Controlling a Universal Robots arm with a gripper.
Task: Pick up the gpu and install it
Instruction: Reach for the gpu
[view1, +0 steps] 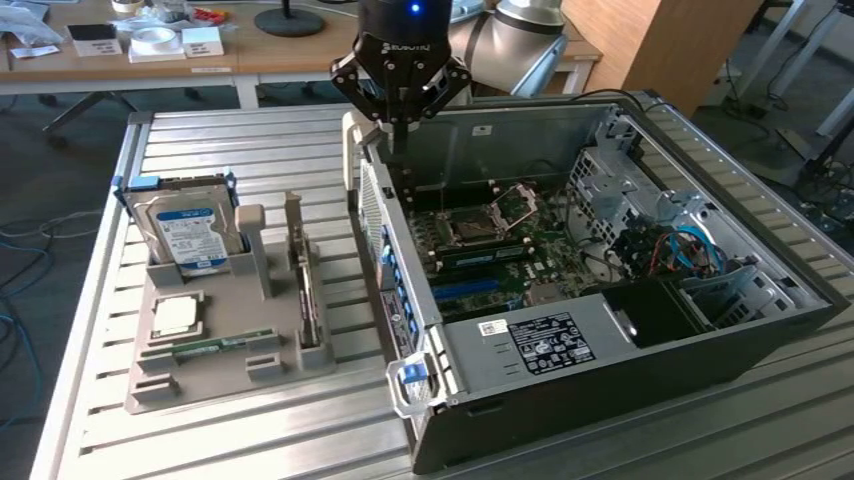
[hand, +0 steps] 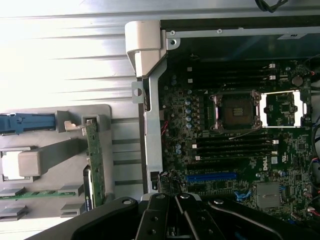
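An open computer case (view1: 601, 400) lies on the metal desk (view1: 240, 440), and its green board (view1: 494, 240) shows inside. Beside it sits a grey holder (view1: 200, 385). A silver hard drive (view1: 184, 230) stands in the holder, and a small green memory stick (view1: 214, 347) stands on its long edge in it.

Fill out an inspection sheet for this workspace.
Surface: slatted metal table with a grey holder tray on it.
Job's things: graphics card standing on edge in the tray, not yet picked up.
Clutter: hard drive and memory stick in the tray.
Grippers: gripper shut, nothing seen in it, above the open computer case's rear wall.
Cables: blue and red cables inside the case.
Surroundings: wooden desk behind, with a tape roll.
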